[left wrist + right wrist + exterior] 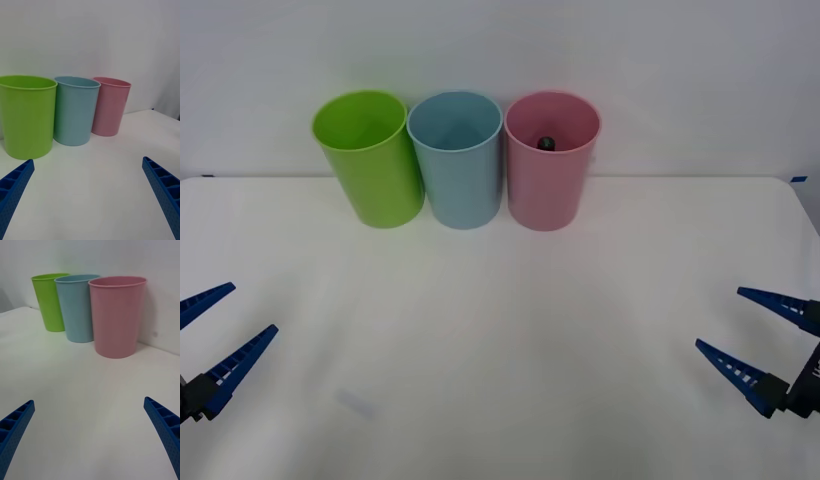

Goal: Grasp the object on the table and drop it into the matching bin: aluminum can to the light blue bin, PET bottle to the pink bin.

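The PET bottle [546, 143] already lies inside the pink bin [551, 180], its dark cap visible near the far inner wall, so little remains to fail; the likeliest hazard is an arm sweeping inward and knocking a bin, since the pink bin, the light blue bin [457, 165] and the lime green bin [370, 160] stand touching in a row. The left gripper [215, 335] and right gripper [760, 335] hover high at the table [500, 380] edges, well apart from the bins, fingers spread and empty.
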Robot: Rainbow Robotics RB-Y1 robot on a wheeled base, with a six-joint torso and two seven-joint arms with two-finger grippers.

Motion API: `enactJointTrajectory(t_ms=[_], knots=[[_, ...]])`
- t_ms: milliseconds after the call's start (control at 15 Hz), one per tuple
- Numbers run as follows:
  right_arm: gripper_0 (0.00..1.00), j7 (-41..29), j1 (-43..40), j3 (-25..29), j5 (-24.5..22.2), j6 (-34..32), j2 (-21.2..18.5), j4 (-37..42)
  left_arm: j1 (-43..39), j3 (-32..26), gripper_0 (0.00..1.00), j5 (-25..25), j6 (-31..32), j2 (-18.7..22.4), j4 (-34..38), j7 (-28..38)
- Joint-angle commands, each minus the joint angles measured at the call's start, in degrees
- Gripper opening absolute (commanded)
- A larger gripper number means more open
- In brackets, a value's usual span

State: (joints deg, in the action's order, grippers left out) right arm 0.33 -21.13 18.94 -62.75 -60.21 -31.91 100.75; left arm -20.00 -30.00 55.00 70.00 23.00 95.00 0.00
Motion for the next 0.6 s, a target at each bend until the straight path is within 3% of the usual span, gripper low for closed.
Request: enactJointTrajectory(t_ms=[67, 600], knots=[[1.00, 0.8, -1.9, 2.2, 0.0, -4.4, 0.4, -1.0, 0.0, 0.0, 1.00, 0.0, 0.0, 0.0, 0.0, 0.0], [1.00, 2.4, -2.9, 4.3, 0.0, -7.6, 2.3, -4.7, 0.0, 0.0, 1.00, 0.0, 0.0, 0.0, 0.0, 0.0]])
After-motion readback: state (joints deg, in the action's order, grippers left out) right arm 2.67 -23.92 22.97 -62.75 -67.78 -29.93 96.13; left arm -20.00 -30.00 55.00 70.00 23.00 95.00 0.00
